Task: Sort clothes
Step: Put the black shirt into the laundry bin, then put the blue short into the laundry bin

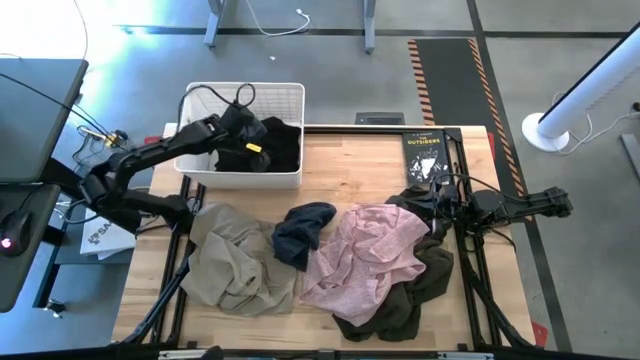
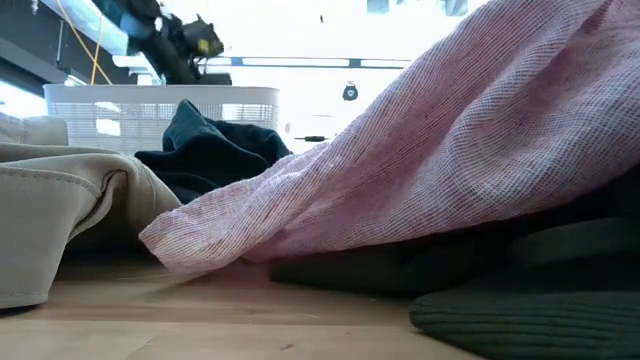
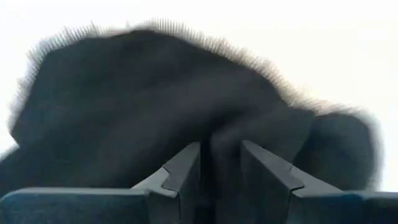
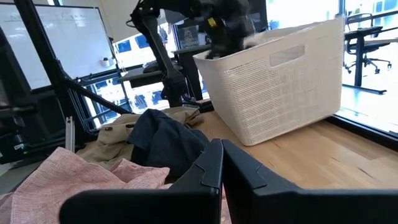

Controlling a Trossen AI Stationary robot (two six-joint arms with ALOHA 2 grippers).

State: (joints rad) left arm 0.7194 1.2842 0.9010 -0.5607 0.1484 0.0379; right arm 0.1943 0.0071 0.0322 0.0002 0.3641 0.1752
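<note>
My left gripper is over the white lattice basket at the table's far left, part open above the black garment, which fills the left wrist view. On the table lie the khaki-beige garment, the small navy-grey one, the light pink one and the dark olive-green one, which lies partly under the pink. My right gripper is shut and empty at the pink garment's far right edge; its fingers show closed in the right wrist view. My left gripper holds its two fingers parted over a bunched fold of the black garment. The fingers come from above, slanting down into the basket. The cloth sits bunched below them inside the basket walls; whether it rests on the basket floor, I cannot tell.
A black paperback book lies at the table's far right corner, just beyond my right gripper. The garments cover most of the table's middle. Bare wood shows at the far middle and along the near left edge.
</note>
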